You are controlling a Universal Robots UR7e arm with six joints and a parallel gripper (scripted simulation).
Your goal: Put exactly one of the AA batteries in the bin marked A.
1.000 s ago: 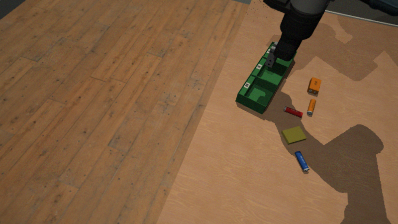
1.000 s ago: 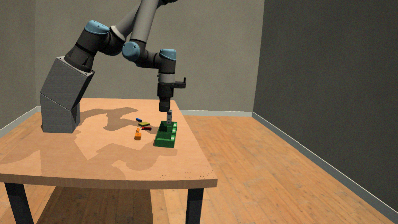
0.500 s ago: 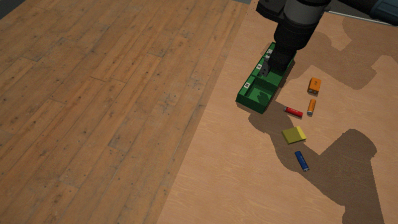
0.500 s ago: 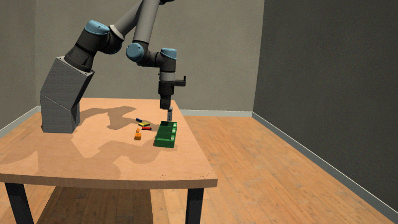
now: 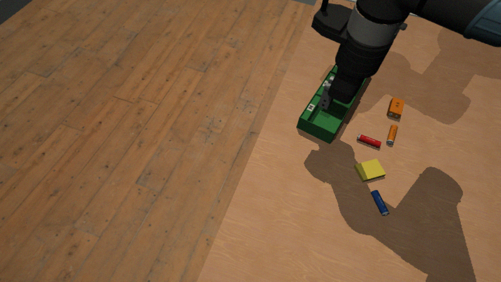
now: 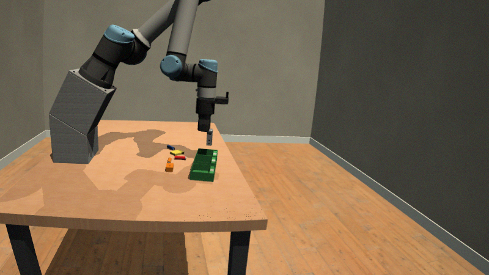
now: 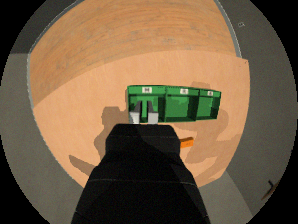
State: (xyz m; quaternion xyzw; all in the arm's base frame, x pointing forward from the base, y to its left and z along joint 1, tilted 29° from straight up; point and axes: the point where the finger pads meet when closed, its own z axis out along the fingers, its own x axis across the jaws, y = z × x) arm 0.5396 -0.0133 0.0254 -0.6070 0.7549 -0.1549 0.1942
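Observation:
The green bin (image 5: 329, 109) with several labelled compartments stands near the table's left edge; it also shows in the side view (image 6: 203, 164) and in the wrist view (image 7: 174, 103). I cannot read the labels. My gripper (image 5: 325, 99) (image 6: 209, 136) hangs well above the bin, over its labelled side. Its grey fingers stand close together and I see nothing between them (image 7: 144, 116). A red battery (image 5: 368, 140), an orange battery (image 5: 392, 134) and a blue battery (image 5: 379, 202) lie on the table to the right of the bin.
An orange block-shaped battery (image 5: 396, 107) and a flat yellow block (image 5: 369, 169) lie among the batteries. The table's edge runs just left of the bin, with the floor below. The arm's base (image 6: 76, 119) stands at the left of the table in the side view.

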